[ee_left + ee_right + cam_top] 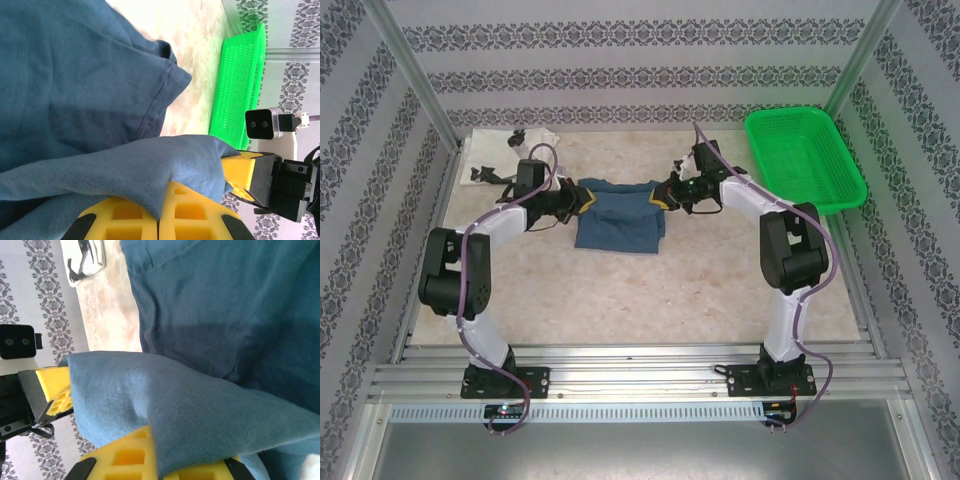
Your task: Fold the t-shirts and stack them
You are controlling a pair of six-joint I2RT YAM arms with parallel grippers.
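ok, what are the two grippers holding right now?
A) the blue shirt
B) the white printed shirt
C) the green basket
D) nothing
A: the left gripper and right gripper are each shut on the blue shirt, one at each side, and both wrist views show its cloth clamped.

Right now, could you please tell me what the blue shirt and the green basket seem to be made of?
Blue shirt: soft knit cloth, likely cotton, matte; fine texture, stitched hems, limp folds. Green basket: probably rigid plastic, glossy; moulded mesh of holes.
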